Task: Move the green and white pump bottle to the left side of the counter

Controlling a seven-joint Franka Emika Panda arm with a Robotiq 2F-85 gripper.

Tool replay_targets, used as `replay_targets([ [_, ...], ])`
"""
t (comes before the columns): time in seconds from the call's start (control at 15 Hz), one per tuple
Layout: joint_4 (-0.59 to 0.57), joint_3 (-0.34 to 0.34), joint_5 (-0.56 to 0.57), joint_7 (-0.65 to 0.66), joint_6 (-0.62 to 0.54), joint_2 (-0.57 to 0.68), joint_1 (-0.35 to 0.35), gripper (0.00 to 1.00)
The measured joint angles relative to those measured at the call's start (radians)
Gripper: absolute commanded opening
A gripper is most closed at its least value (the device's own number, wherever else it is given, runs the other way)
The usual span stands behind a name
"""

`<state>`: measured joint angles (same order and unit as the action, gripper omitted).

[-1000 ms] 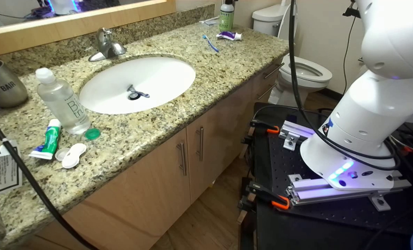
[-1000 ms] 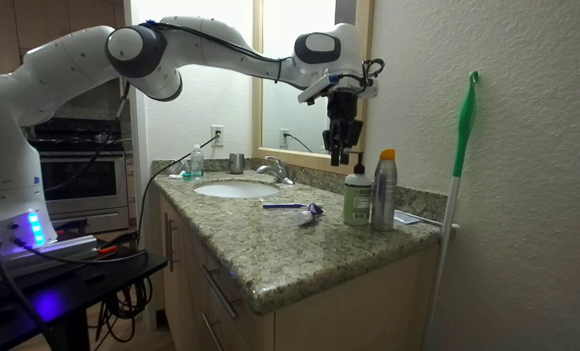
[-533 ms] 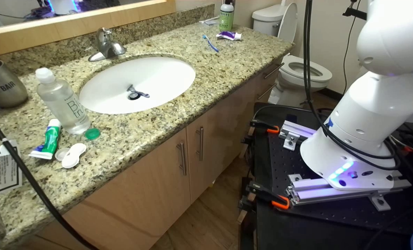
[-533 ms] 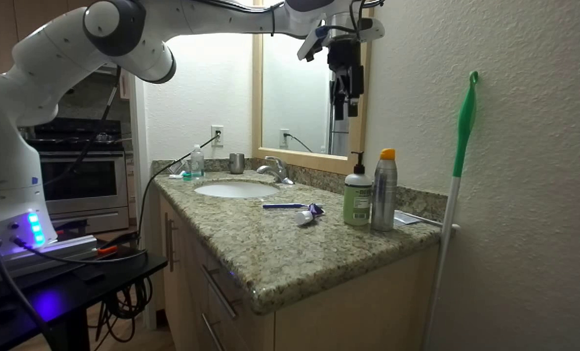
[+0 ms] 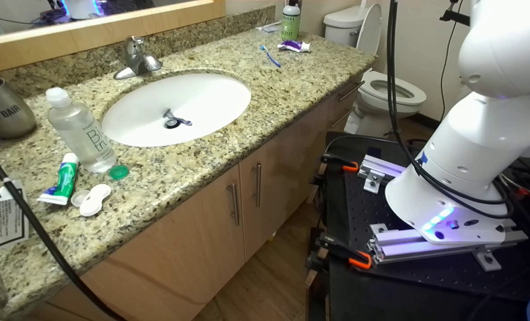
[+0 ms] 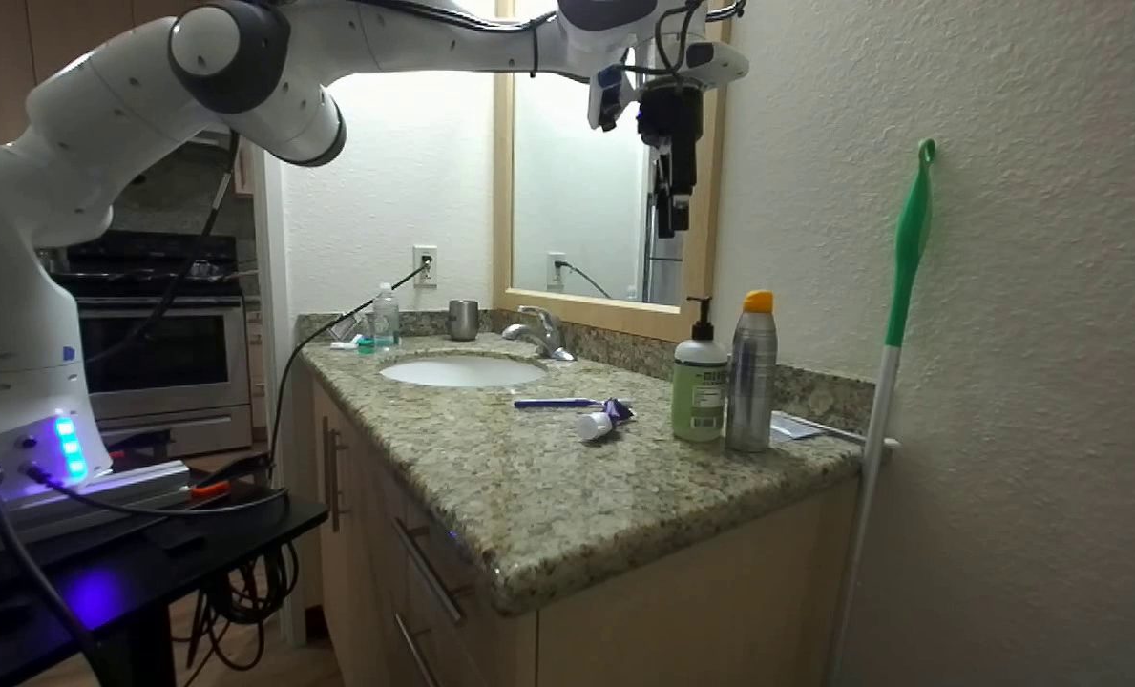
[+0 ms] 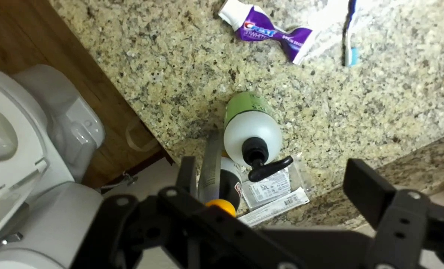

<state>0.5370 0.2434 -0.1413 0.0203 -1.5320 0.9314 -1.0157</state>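
The green and white pump bottle point(image 6: 699, 396) stands upright near the end of the speckled granite counter point(image 6: 548, 496), beside the toilet in an exterior view. Its label is green, its shoulder white and its pump head black. High above it hangs my gripper point(image 6: 670, 224), apart from the pump. In the wrist view my gripper point(image 7: 274, 179) is open, its fingers wide apart with nothing gripped. From above, the bottle's white shoulder point(image 7: 250, 130) lies just beyond the gap, its black nozzle point(image 7: 268, 169) pointing toward the right finger point(image 7: 369, 190).
A silver spray can point(image 6: 751, 391) with an orange cap stands close against the bottle. Nearby lie a purple toothpaste tube point(image 7: 259, 28), a toothbrush point(image 7: 350, 33) and flat packets point(image 7: 272, 186). Farther along are the sink point(image 5: 202, 102), faucet point(image 5: 137, 60), clear bottle point(image 5: 80, 133) and steel cup point(image 5: 6, 111).
My gripper has risen from beside the pump head to well above it, and its jaws have opened. Lately it has turned a little. The bottle has stayed in place.
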Motion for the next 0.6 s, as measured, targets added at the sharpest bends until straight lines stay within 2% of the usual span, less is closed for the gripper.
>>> replay_targets([
  [0.2, 0.0, -0.001, -0.015, 0.199, -0.018, 0.028, 0.014, 1.0],
  [0.4, 0.0, -0.004, -0.05, 0.374, -0.092, 0.072, 0.017, 1.0],
  [0.6, -0.043, -0.032, -0.054, 0.523, -0.123, 0.118, 0.0, 1.0],
])
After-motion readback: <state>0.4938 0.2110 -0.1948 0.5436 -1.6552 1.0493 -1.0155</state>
